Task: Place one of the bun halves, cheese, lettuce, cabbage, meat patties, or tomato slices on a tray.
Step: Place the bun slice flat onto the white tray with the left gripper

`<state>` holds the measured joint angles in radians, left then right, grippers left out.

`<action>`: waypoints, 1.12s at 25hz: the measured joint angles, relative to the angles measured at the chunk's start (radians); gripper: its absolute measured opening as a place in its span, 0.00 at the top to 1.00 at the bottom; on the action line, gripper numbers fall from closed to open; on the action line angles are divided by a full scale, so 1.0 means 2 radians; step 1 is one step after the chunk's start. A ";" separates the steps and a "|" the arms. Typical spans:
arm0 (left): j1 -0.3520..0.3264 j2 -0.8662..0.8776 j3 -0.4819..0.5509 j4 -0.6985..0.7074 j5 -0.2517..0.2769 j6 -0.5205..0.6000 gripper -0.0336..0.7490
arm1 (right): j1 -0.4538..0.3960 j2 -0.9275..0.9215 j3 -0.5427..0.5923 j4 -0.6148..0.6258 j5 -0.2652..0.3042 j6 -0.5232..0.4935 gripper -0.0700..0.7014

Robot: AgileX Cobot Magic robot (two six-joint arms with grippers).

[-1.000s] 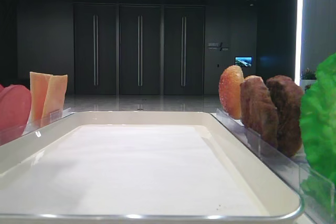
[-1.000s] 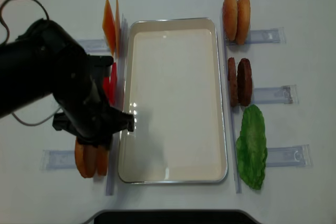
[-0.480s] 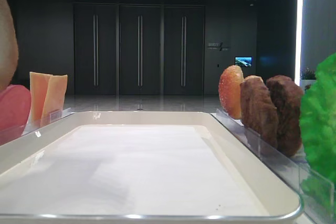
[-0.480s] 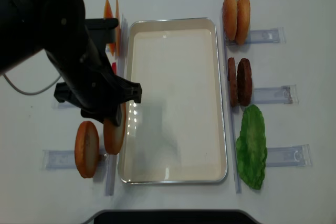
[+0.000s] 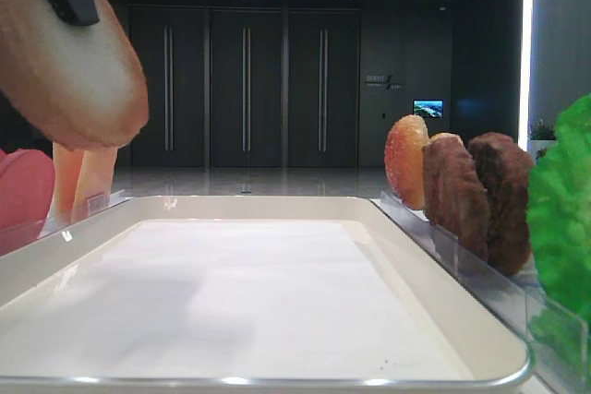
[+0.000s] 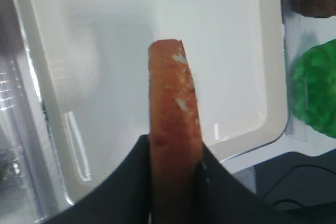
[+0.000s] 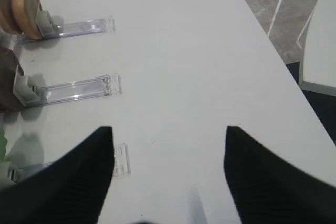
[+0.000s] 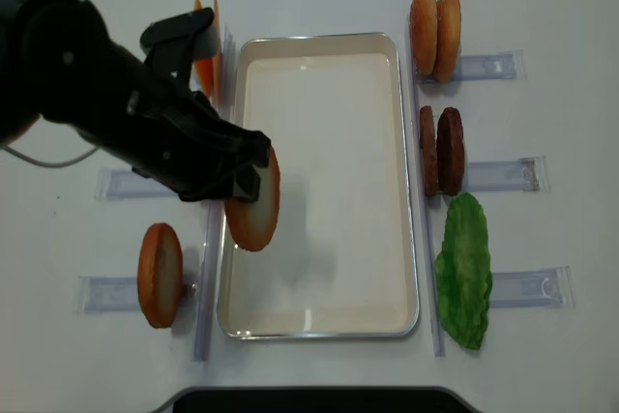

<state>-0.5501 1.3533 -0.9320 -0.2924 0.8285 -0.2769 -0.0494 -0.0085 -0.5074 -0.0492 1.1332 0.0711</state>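
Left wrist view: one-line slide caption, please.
Left gripper shut on a bun half held edge-up over the empty tray.

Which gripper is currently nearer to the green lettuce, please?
Right. The right gripper hovers over bare table just beside the lettuce; the left gripper holds a bun half across the tray.

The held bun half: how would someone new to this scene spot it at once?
Start at the cream tray in the middle of the table. Over its left rim, the left gripper has its fingers shut on the bun half, edge-up above the liner. Unlike the bun half standing in the rack left of the tray, it hangs in the air.
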 joint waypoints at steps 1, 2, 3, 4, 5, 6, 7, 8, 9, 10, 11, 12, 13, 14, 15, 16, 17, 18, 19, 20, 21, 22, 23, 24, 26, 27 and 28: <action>0.011 -0.004 0.016 -0.033 -0.010 0.038 0.78 | 0.000 0.000 0.000 0.000 0.000 0.000 0.35; 0.024 -0.008 0.030 -0.079 -0.022 0.082 0.78 | 0.000 0.000 0.000 0.000 0.000 0.000 0.35; 0.037 -0.009 0.047 -0.132 -0.031 0.130 0.78 | 0.000 0.000 0.000 0.000 0.000 0.000 0.35; 0.046 -0.009 0.065 -0.179 -0.040 0.174 0.78 | 0.000 0.000 0.000 0.000 0.000 0.000 0.35; 0.057 -0.009 0.081 -0.237 -0.048 0.227 0.78 | 0.000 0.000 0.000 0.000 0.000 0.000 0.35; 0.065 -0.008 0.097 -0.291 -0.055 0.277 0.78 | 0.000 0.000 0.000 0.000 0.000 0.000 0.35; 0.071 -0.004 0.111 -0.338 -0.061 0.314 0.78 | 0.000 0.000 0.000 0.000 0.000 0.000 0.35; 0.073 0.000 0.121 -0.369 -0.066 0.351 0.78 | 0.000 0.000 0.000 0.000 0.000 0.000 0.35; 0.074 0.006 0.129 -0.399 -0.072 0.381 0.78 | 0.000 0.000 0.000 0.000 0.000 0.000 0.35; 0.075 0.014 0.134 -0.421 -0.075 0.406 0.78 | 0.000 0.000 0.000 0.000 0.000 0.000 0.35; 0.076 0.023 0.136 -0.438 -0.079 0.423 0.78 | 0.000 0.000 0.000 0.000 0.000 0.000 0.35; 0.076 0.030 0.137 -0.457 -0.083 0.441 0.78 | 0.000 0.000 0.000 0.000 0.000 0.000 0.35; 0.076 0.040 0.137 -0.476 -0.086 0.458 0.78 | 0.000 0.000 0.000 0.000 0.000 0.000 0.35; 0.076 0.049 0.137 -0.494 -0.088 0.475 0.78 | 0.000 0.000 0.000 0.000 0.000 0.000 0.35; 0.076 0.058 0.137 -0.507 -0.090 0.489 0.78 | 0.000 0.000 0.000 0.000 0.000 0.000 0.35; 0.076 0.068 0.137 -0.521 -0.093 0.504 0.78 | 0.000 0.000 0.000 0.000 0.000 0.000 0.35; 0.076 0.080 0.137 -0.533 -0.094 0.517 0.78 | 0.000 0.000 0.000 0.000 0.000 0.000 0.35; 0.076 0.092 0.137 -0.543 -0.095 0.527 0.78 | 0.000 0.000 0.000 0.000 0.000 0.000 0.35; 0.076 0.103 0.137 -0.555 -0.095 0.541 0.78 | 0.000 0.000 0.000 0.000 0.000 0.000 0.35; 0.076 0.115 0.137 -0.568 -0.095 0.555 0.78 | 0.000 0.000 0.000 0.000 0.000 0.000 0.35; 0.076 0.127 0.137 -0.581 -0.095 0.571 0.78 | 0.000 0.000 0.000 0.000 0.000 0.000 0.35; 0.076 0.136 0.137 -0.593 -0.095 0.584 0.78 | 0.000 0.000 0.000 0.000 0.000 0.000 0.35; 0.076 0.146 0.137 -0.608 -0.093 0.601 0.78 | 0.000 0.000 0.000 0.000 0.000 0.000 0.35; 0.076 0.156 0.137 -0.623 -0.089 0.618 0.78 | 0.000 0.000 0.000 0.000 0.000 0.000 0.35; 0.076 0.169 0.137 -0.646 -0.082 0.642 0.78 | 0.000 0.000 0.000 0.000 0.000 0.000 0.35; 0.076 0.175 0.137 -0.656 -0.080 0.652 0.78 | 0.000 0.000 0.000 0.000 0.000 0.000 0.35; 0.076 0.178 0.137 -0.662 -0.080 0.659 0.78 | 0.000 0.000 0.000 0.000 0.000 0.000 0.35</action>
<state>-0.3982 1.7101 -0.6582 -1.6155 0.6683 1.0402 -0.0494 -0.0085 -0.5074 -0.0492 1.1332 0.0711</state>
